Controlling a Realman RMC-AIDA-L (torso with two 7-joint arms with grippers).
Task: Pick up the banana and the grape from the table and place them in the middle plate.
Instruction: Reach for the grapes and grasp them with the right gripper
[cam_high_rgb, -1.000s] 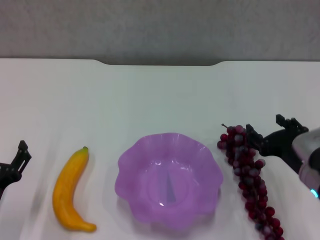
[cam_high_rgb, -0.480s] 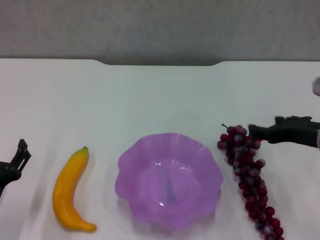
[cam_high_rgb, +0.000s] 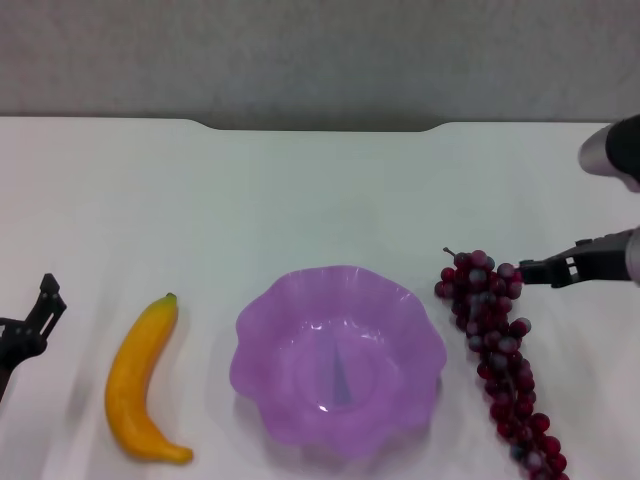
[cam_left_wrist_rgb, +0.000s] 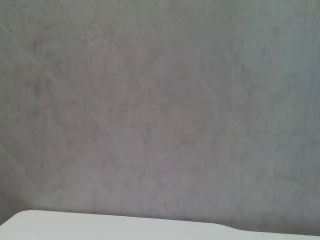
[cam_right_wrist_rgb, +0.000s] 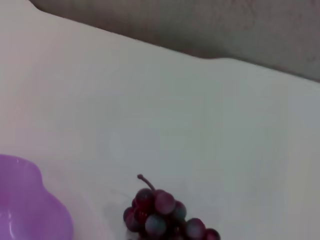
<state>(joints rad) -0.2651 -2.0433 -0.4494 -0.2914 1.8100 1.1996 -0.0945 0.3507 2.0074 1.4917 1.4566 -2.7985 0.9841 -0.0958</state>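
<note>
grape: the grape (cam_high_rgb: 497, 350) lies on the table (cam_high_rgb: 320, 190), its stem end well below the tip of your right pincer (cam_high_rgb: 540, 271); the rest of the bunch trails away from the pincer toward you. In the right wrist view only the top berries and the thin stem show (cam_right_wrist_rgb: 162, 212).

how it'll handle: my guess is light but floppy, a loose string of small round berries that sags and swings once lifted. Berries are slick and roll, so pinching one alone probably slips. I'd take hold across the fat upper cluster below the pincer, or the stem if you can hit it.

right pincer: it sits side-on, higher than the grape's top, and I honestly can't tell if the jaws are apart or together.

middle plate: the middle plate (cam_high_rgb: 262, 330) is beyond the grape from the right pincer, just beside the bunch, nothing in it yet.

banana: the banana (cam_high_rgb: 140, 380) is on the far side of the plate, close to your left pincer (cam_high_rgb: 40, 312), stiff and smooth, so grab it mid-body.

left pincer: parked at the table edge, jaws look apart.

vs. a second ago: your right pincer has swung from facing the bunch with both fingers showing to a thin side-on profile, the arm at about the same height. Grape, banana and plate haven't budged.
</note>
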